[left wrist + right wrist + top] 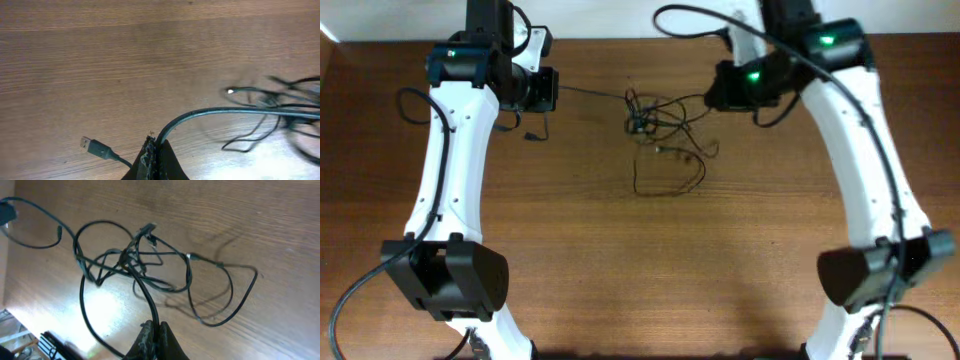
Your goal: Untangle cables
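A knot of thin black cables [645, 112] hangs in the air over the back middle of the table, with loose loops [670, 170] trailing toward the front. My left gripper [156, 147] is shut on one cable [210, 113] that runs right toward the blurred tangle [285, 107]; its USB plug [92, 146] hangs just left of the fingers. My right gripper [154, 330] is shut on another black cable [145, 292] that leads up into the knot [127, 262]. In the overhead view, the left gripper [545, 92] sits left of the tangle and the right gripper [717, 92] right of it.
The wooden table [640, 260] stretches toward the front. A white wall edge [600, 20] runs along the back. Both arm bases [445, 275] [880, 270] stand at the front corners. A dark object [52, 345] lies at the lower left of the right wrist view.
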`<state>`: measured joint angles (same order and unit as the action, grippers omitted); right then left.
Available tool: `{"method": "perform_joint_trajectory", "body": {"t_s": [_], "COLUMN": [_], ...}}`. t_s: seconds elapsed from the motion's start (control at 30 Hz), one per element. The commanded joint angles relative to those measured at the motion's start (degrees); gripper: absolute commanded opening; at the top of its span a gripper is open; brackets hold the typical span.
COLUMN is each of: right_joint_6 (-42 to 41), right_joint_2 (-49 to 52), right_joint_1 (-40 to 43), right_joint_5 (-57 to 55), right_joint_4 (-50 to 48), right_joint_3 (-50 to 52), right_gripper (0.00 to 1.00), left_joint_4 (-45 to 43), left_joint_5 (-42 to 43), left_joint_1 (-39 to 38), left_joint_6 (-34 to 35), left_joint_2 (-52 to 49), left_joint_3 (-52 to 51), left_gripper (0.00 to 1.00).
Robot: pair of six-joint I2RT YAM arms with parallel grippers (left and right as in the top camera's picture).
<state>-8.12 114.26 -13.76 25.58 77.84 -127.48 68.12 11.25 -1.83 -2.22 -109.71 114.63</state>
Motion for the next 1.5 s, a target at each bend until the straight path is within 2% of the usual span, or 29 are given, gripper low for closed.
{"method": "perform_joint_trajectory", "body": {"t_s": [0.0,0.2,0.4,0.53,0.63,0.67,0.7,0.8,0.87,0.97,1.07,1.13,1.2,1.33,1.4,1.47], "right_joint_6": [-2.1,-1.8,-1.8,-1.8,-1.8,-1.8,-1.8,-1.8,-1.8,-1.9,-2.5,-2.9,-2.9,-2.9,-2.9,-2.9], "right_joint_2": [-6.8,-9.2,-8.7,-8.7,-8.7,-8.5,-8.5,-7.8,-7.8,-7.7,-7.7,-7.7,-7.7,-7.7,-7.7,-7.7], "right_joint_1": [6.1,13.9,14.1,14.1,11.9,11.3,10.5,8.6,6.4,4.3,4.1,4.1,4.1,4.1,4.1,4.1], "right_joint_5": [-2.8,-2.9,-7.5,-8.5,-8.3,-8.3,-8.3,-8.2,-8.3,-8.3,-8.3,-8.4,-8.4,-8.5,-8.5,-8.5], "right_joint_4": [2.4,7.6,10.7,10.4,6.2,4.8,3.3,1.6,0.6,-0.4,-0.6,-0.6,-0.6,-0.5,-0.5,-0.5], "right_joint_3": [-0.2,-0.1,0.9,6.5,14.2,15.8,17.4,18.2,18.2,18.2,18.2,18.2,18.2,18.2,18.2,18.2], "right_gripper": [0.04,0.04,0.04,0.04,0.04,0.04,0.04,0.04,0.04,0.04,0.04,0.04,0.04,0.04,0.04,0.04], "left_joint_4": [-0.3,-1.4,-1.5,-1.4,-0.9,-0.4,0.3,1.4,1.4,1.1,-1.0,-5.0,-9.9,-25.5,-28.5,-31.0], "left_joint_5": [-8.0,-8.1,-8.1,-8.1,-6.7,-5.5,-4.1,-1.2,3.4,8.7,17.0,20.9,20.9,20.2,18.6,18.5], "left_joint_1": [0.9,4.2,5.3,6.6,6.5,6.5,6.5,6.5,6.4,4.4,0.9,-3.0,-6.7,-15.5,-17.6,-19.6], "left_joint_6": [-0.4,1.6,2.9,3.7,4.6,4.6,4.5,4.5,4.5,3.9,1.2,1.2,2.4,13.8,17.6,18.5], "left_joint_2": [0.9,0.9,0.9,0.9,0.9,0.9,0.9,0.9,0.9,0.9,0.9,0.9,0.9,0.2,-1.2,-3.7], "left_joint_3": [0.5,0.5,0.5,0.5,0.5,0.5,0.5,0.3,-0.5,-3.4,-7.4,-10.1,-12.2,-16.5,-17.2,-17.2], "left_gripper": [0.00,0.00,0.00,0.00,0.00,0.04,0.16,0.63,0.66,0.66,0.59,0.56,0.54,0.54,0.54,0.55]}}
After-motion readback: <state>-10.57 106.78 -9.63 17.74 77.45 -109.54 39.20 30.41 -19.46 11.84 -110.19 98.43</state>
